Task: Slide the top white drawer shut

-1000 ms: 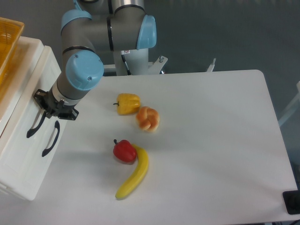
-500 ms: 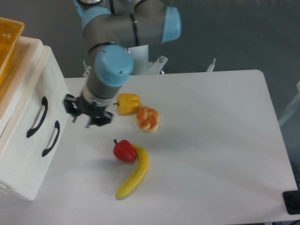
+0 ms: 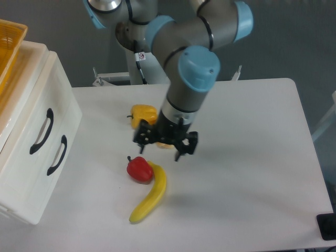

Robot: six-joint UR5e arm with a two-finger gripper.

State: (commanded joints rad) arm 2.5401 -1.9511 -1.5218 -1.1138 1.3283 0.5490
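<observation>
Moved since the earlier frame: gripper (image 3: 160,148), from beside the cabinet to mid-table, fingers apart, holding nothing. Top white drawer (image 3: 32,113): far left, front looks flush with the cabinet. Probably light, stiff, glossy and slippery; push the flat front beside its black handle (image 3: 41,130). Nearby: yellow pepper (image 3: 143,114), red pepper (image 3: 139,169), banana (image 3: 150,195); none obstructs the drawer.

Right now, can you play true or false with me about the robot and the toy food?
1. The gripper is touching the top white drawer. False: it hangs over the table, far from the drawer.
2. The red pepper touches the banana. True.
3. The gripper holds the yellow pepper. False: it holds nothing.
4. Both drawer fronts sit level with each other. True.
</observation>
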